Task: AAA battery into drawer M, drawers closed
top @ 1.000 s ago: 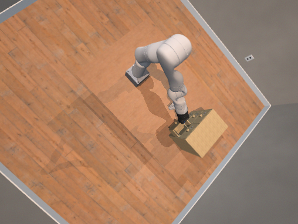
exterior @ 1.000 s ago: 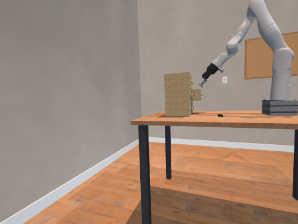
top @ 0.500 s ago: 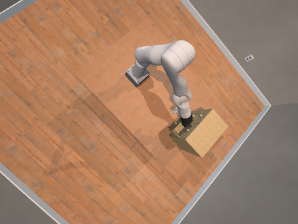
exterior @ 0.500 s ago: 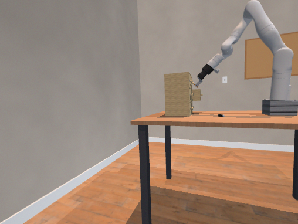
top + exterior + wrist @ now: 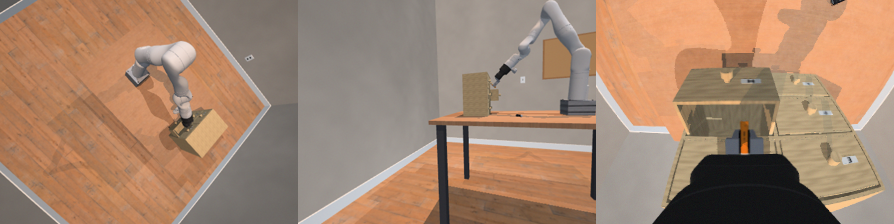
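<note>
The wooden chest [image 5: 206,133] [image 5: 475,94] stands upright on the table. One drawer [image 5: 494,95] [image 5: 708,90] in its middle row is pulled out, its front label [image 5: 750,81] too small to read surely. A short pale streak shows inside it. My gripper [image 5: 494,85] [image 5: 744,137] is shut on the AAA battery, a slim orange cylinder [image 5: 744,134], which points forward from the fingertips. In the wrist view they overlap the back of the open drawer; in the exterior view they are above it, close to the chest's front. The top view hides the fingertips under the wrist.
The other drawers look pushed in, with knobs [image 5: 833,159] [image 5: 811,109] standing out from their fronts. A small black object [image 5: 518,115] [image 5: 837,1] lies on the table in front of the chest, towards the robot's base [image 5: 577,107].
</note>
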Robot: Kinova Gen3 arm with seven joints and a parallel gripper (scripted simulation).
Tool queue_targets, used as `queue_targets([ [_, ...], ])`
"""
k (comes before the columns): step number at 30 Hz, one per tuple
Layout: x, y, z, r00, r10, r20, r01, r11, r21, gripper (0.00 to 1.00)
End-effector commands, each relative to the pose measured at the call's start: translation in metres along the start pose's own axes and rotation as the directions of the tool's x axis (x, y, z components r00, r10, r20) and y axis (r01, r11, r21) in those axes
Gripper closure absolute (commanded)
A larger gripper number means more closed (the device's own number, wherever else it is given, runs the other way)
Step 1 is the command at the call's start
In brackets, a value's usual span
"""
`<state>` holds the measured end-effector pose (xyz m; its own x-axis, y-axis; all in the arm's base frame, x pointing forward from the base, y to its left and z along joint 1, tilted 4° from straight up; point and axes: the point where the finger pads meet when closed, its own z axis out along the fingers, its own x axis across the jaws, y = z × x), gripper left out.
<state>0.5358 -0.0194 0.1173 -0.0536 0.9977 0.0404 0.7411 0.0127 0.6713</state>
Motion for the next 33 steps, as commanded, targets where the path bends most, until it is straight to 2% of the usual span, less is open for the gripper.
queue_targets([
  [1,0.0000,0.0010,-0.0002,1.000,0.000,0.000,0.000,1.000,-0.002,0.76],
  [14,0.0000,0.0010,-0.0002,1.000,0.000,0.000,0.000,1.000,-0.002,0.76],
  [15,0.0000,0.0010,-0.0002,1.000,0.000,0.000,0.000,1.000,-0.002,0.70],
  [16,0.0000,0.0010,-0.0002,1.000,0.000,0.000,0.000,1.000,-0.002,0.70],
  [17,0.0000,0.0010,-0.0002,1.000,0.000,0.000,0.000,1.000,-0.002,0.64],
  [20,0.0000,0.0010,-0.0002,1.000,0.000,0.000,0.000,1.000,-0.002,0.58],
  [21,0.0000,0.0010,-0.0002,1.000,0.000,0.000,0.000,1.000,-0.002,0.52],
  [24,0.0000,0.0010,-0.0002,1.000,0.000,0.000,0.000,1.000,-0.002,0.52],
  [25,0.0000,0.0010,-0.0002,1.000,0.000,0.000,0.000,1.000,-0.002,0.46],
  [26,0.0000,0.0010,-0.0002,1.000,0.000,0.000,0.000,1.000,-0.002,0.46],
  [27,0.0000,0.0010,-0.0002,1.000,0.000,0.000,0.000,1.000,-0.002,0.00],
  [33,0.0000,0.0010,-0.0002,1.000,0.000,0.000,0.000,1.000,-0.002,0.00],
])
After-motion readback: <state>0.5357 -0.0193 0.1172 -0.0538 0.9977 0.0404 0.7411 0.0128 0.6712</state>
